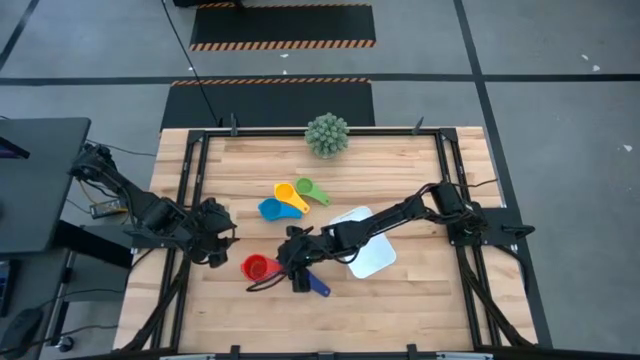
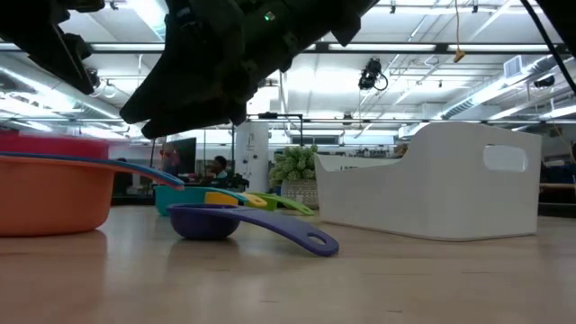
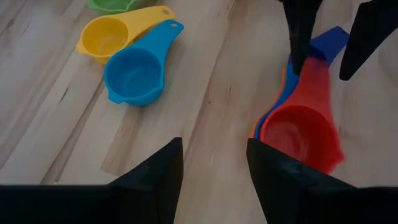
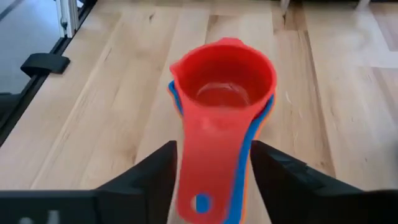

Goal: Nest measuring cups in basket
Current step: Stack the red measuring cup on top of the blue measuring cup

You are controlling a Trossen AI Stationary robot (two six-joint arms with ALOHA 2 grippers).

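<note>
A red measuring cup (image 4: 224, 81) sits nested on a blue and an orange cup; the stack stands on the table (image 1: 258, 267) and shows at the low view's left (image 2: 54, 193). My right gripper (image 4: 214, 180) is open, its fingers on either side of the red cup's handle (image 4: 211, 162). A dark blue cup (image 1: 318, 285) lies by itself beside it (image 2: 207, 220). Yellow (image 1: 288, 194), green (image 1: 310, 189) and light blue (image 1: 270, 208) cups lie farther back. The white basket (image 1: 372, 255) is under my right arm. My left gripper (image 3: 214, 174) is open and empty, left of the stack. My right gripper's fingers (image 3: 298, 37) come slanting down from the table's right side and lie along the red cup's handle (image 3: 314, 81), one on each side. Whether they touch it, I cannot tell. The stack rests on the table.
A green spiky ball plant (image 1: 327, 134) stands at the table's far edge. Black frame rails (image 1: 190, 200) run along the table's left and right sides. Bare wood lies at the front (image 1: 400, 305).
</note>
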